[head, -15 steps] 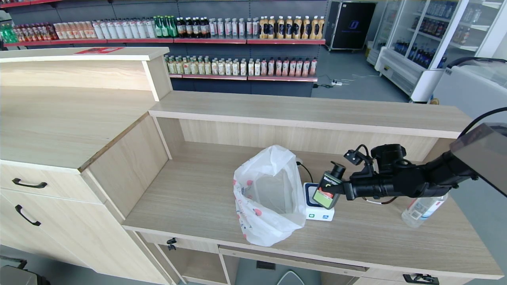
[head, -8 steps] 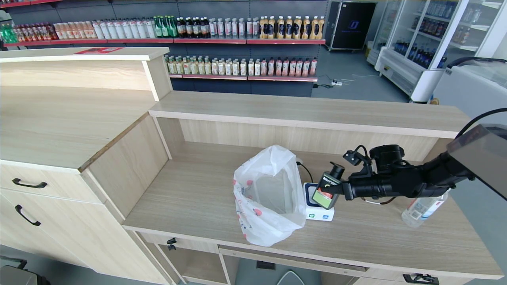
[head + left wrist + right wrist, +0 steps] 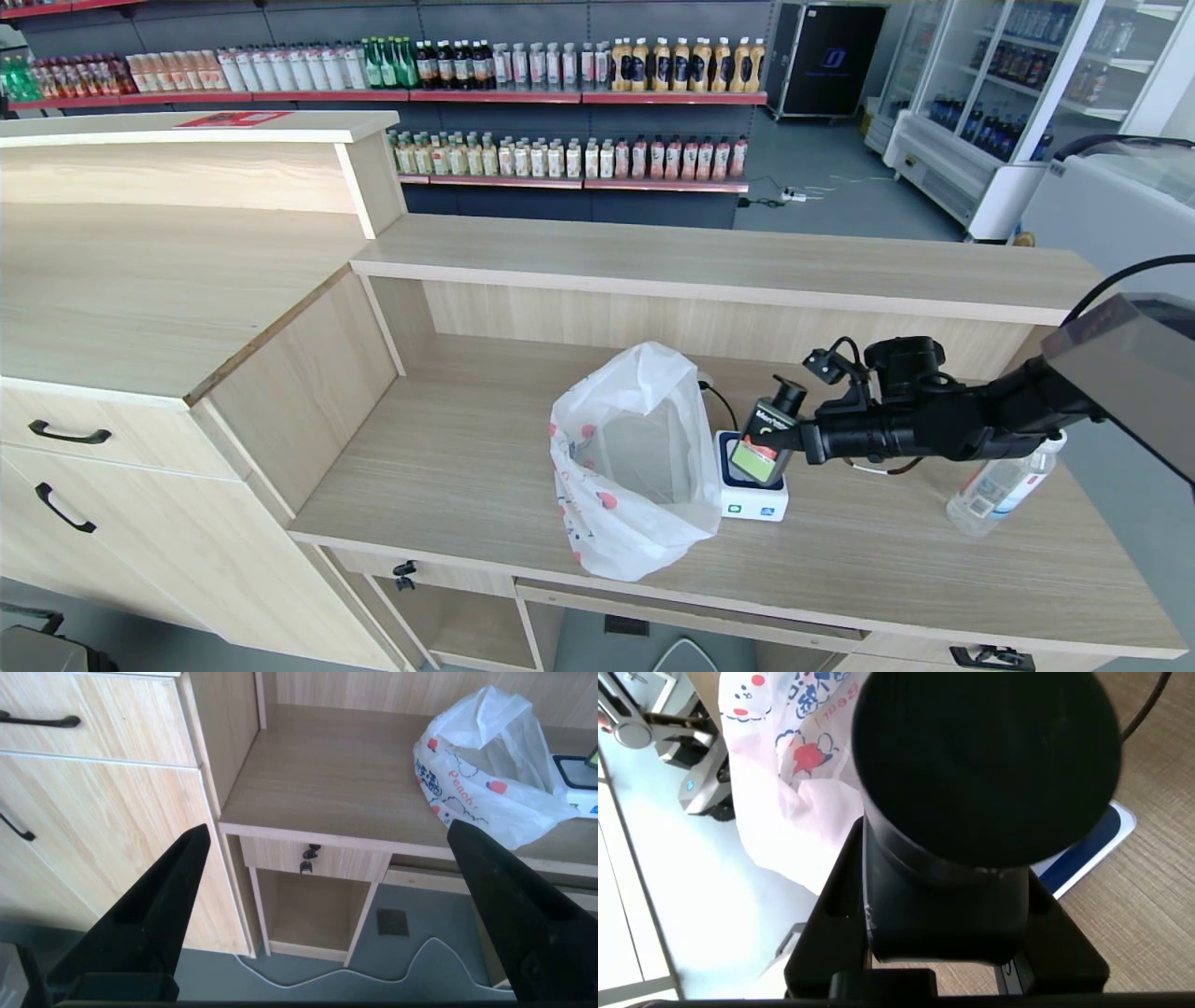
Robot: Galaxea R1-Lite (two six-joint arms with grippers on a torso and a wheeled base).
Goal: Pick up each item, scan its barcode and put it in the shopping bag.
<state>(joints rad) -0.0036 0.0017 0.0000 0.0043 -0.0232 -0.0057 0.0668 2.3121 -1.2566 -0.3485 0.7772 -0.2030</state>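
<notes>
Evidently scanning was in hand: the small black-capped, green-labelled bottle (image 3: 758, 455) was pinched in the right claw (image 3: 792, 442) just above the white-and-blue scanner (image 3: 754, 505); next, carriage over the adjacent white plastic shopping bag (image 3: 631, 485) was called for.

My right arm (image 3: 934, 434) has crept toward the shopping bag (image 3: 635, 467) and come up slightly over the last second. The right gripper (image 3: 787, 439) carried the green-label bottle (image 3: 764, 443) with it. The bottle now sits a touch higher and farther across the scanner (image 3: 752, 504), with its lower end nearer the bag's rim than before. The move is small and steady across both steps. With the forearm lifted, more of the clear water bottle (image 3: 997, 488) shows on the counter behind it, and its neck end is now uncovered.
</notes>
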